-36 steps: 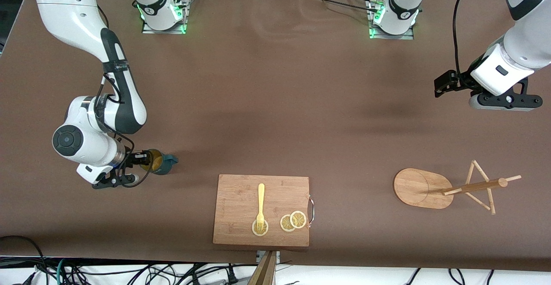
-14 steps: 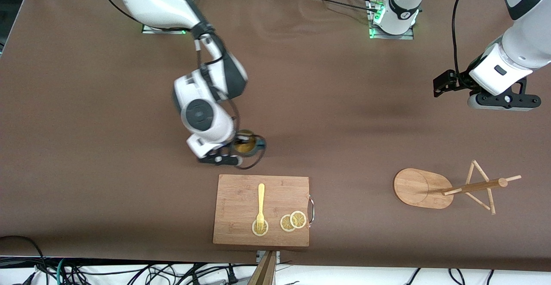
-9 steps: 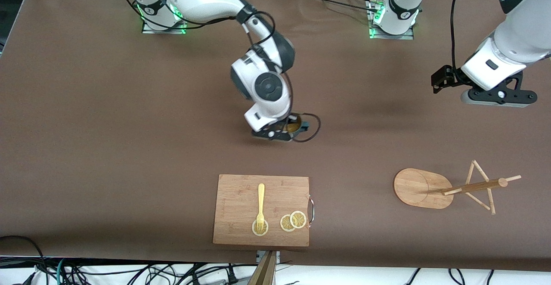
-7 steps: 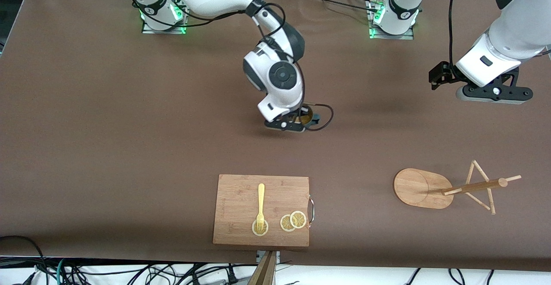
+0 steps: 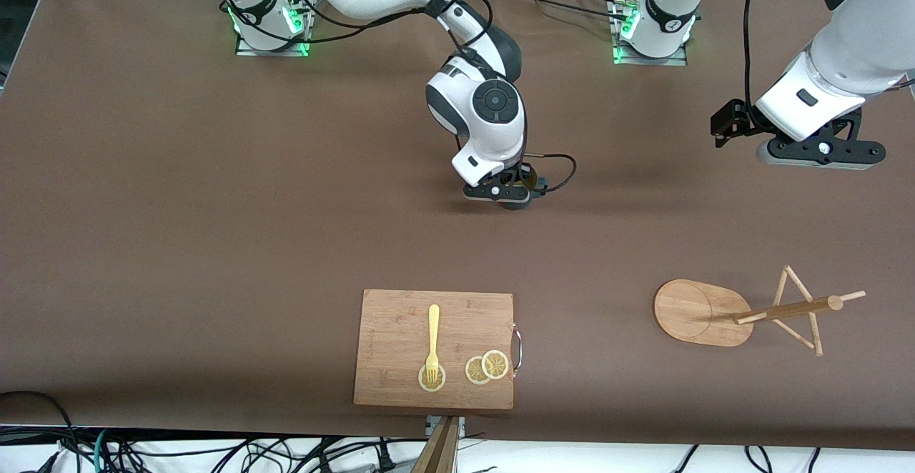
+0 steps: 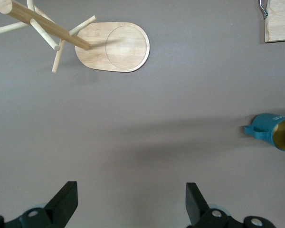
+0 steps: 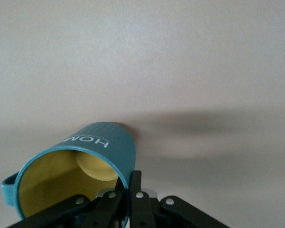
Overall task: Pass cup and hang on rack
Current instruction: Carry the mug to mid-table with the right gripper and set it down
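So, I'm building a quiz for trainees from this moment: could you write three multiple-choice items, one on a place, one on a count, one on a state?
1. Where is the small dark teal ribbed cup?
A. on the rack
B. in the right gripper
C. on the cutting board

2. How many lemon slices lie on the rectangular bamboo cutting board?
A. one
B. three
C. five

3. How is the left gripper?
A. open and empty
B. shut on a fork
C. shut on the cup

Answers: 1 B, its fingers pinch the cup's rim over the table's middle. 2 B, one under the yellow fork, two beside it. 3 A, its fingers stand apart over bare table, near the light wooden rack.
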`<state>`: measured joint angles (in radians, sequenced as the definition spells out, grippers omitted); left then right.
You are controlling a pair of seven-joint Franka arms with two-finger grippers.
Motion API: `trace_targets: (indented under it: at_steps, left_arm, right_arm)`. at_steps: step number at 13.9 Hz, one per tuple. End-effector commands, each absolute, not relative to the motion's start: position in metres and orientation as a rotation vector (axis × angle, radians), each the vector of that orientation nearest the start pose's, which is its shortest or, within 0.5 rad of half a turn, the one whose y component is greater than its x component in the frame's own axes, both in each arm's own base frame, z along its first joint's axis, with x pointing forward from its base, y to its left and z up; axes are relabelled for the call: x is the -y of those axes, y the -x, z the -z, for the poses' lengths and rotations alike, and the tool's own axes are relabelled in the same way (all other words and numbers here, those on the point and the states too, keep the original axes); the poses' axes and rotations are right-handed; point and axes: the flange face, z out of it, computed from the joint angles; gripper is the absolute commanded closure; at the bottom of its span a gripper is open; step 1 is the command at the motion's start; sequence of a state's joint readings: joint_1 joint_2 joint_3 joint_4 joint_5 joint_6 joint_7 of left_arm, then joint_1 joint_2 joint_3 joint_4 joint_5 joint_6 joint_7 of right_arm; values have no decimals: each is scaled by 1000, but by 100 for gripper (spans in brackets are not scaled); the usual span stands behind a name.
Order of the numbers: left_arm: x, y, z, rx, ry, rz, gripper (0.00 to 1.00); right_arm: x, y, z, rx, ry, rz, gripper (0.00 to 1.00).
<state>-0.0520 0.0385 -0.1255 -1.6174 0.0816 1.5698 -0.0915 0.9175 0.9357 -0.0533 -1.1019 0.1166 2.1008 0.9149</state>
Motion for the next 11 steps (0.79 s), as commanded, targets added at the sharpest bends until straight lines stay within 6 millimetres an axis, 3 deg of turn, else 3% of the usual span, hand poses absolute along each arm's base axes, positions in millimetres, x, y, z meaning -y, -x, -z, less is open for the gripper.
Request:
trace_targets:
  at_steps: [1, 6, 8, 10, 11]
  left_arm:
    - [89, -558, -585, -137, 3060, -129, 0]
    - [94, -553, -581, -148, 3085, -191, 0]
    - [96, -552, -580, -152, 3083, -207, 0]
    - [97, -552, -580, -178, 3083, -205, 0]
    - [97, -552, -580, -192, 3082, -208, 0]
  right_arm:
    - [-608, -500, -237, -123, 3034, 75, 100]
    - [-608, -499, -236, -120, 3038, 74, 100]
    - [-607, -499, -243, -125, 3040, 67, 57]
    - [-602, -498, -248, -133, 3079, 14, 49]
    - [-600, -499, -263, -136, 3079, 8, 47]
